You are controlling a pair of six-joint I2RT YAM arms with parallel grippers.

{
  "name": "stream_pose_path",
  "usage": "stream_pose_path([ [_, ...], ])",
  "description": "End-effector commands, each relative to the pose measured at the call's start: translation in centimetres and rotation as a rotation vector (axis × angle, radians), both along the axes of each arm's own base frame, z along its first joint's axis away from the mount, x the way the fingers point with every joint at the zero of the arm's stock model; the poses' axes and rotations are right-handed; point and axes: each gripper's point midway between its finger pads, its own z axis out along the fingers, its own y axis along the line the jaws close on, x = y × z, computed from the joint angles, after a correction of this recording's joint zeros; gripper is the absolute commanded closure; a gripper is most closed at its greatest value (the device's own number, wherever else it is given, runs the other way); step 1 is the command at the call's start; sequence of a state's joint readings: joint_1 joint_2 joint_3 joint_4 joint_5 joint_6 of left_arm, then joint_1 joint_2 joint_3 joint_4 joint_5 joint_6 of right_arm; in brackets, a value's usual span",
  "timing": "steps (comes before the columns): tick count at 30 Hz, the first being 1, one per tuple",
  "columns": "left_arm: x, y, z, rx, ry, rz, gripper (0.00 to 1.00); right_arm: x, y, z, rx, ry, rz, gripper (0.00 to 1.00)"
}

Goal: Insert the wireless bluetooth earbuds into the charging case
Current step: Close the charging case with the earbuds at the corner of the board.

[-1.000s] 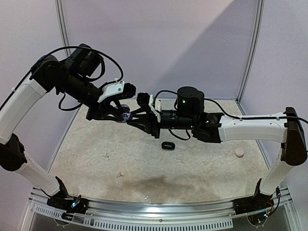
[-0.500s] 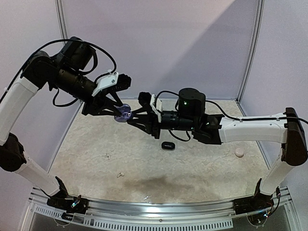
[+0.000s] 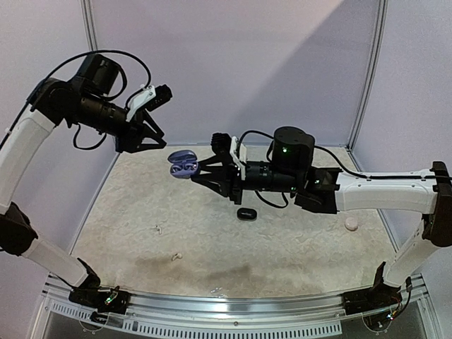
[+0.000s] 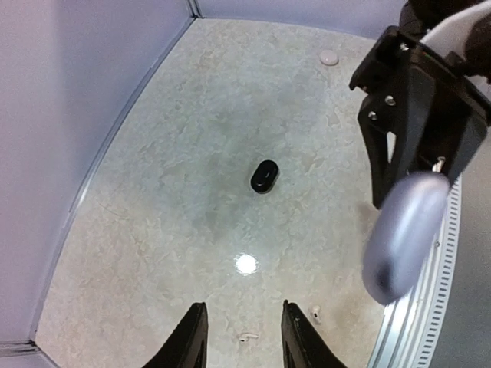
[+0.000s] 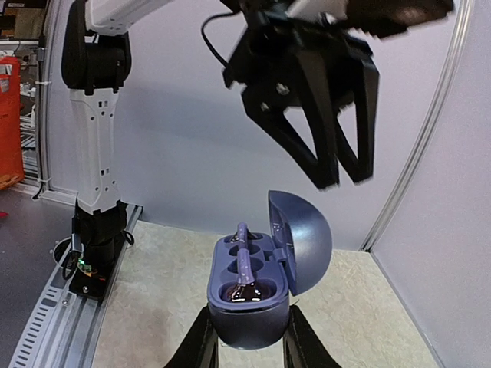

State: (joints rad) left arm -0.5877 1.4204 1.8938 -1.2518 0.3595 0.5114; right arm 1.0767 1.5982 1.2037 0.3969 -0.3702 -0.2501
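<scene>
The purple charging case hangs in the air over the far middle of the table with its lid open, and my right gripper is shut on its body. In the right wrist view the case shows two purple earbuds lying in its wells, stems up. My left gripper is up and to the left of the case, open, nothing between its fingers. Two white earbuds lie loose on the table; the left wrist view shows them as earbuds below my fingers.
A closed black case lies on the table under the right arm, also seen as the black case. A small pale round object sits at the right. Walls close in the table on the left, back and right.
My left gripper has pulled up and to the left, away from the case, and its jaws stand a little wider. The right gripper still holds the open case in nearly the same place.
</scene>
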Motion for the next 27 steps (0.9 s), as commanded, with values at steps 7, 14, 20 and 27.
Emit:
stream_pose_path([
  [7,-1.6,-4.9,-1.7,-0.047,0.088,-0.117,0.66,-0.5,-0.5,1.9,0.016,-0.045,-0.028,1.0],
  [14,-4.6,-4.9,-2.8,-0.002,0.09,-0.204,0.66,1.1,-0.9,1.7,0.027,0.03,-0.105,1.0],
  [20,-4.8,-4.7,-2.0,0.005,0.054,-0.19,0.64,2.0,-1.5,1.7,0.04,0.072,-0.141,1.0],
  [27,-0.9,-1.0,-1.6,-0.067,0.027,0.035,0.53,4.2,-3.7,0.8,0.067,0.195,-0.246,1.0],
])
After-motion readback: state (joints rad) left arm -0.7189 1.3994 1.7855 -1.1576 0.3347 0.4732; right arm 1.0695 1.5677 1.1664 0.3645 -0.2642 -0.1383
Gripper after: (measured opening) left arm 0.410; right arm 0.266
